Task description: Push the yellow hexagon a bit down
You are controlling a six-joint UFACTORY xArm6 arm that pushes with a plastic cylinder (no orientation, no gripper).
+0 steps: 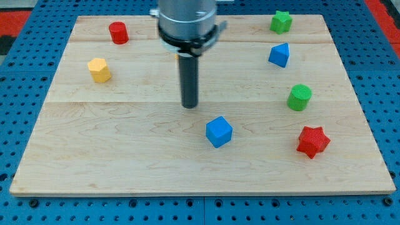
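The yellow hexagon (99, 69) sits on the wooden board (125, 150) at the view's left, in the upper half. My tip (189, 105) is near the board's middle, well to the right of the yellow hexagon and slightly lower. It touches no block. The blue cube (219, 132) lies just below and right of my tip.
A red cylinder (118, 32) stands at the top left, above the yellow hexagon. On the right side are a green star (280, 22), a blue block (279, 55), a green cylinder (299, 97) and a red star (312, 141).
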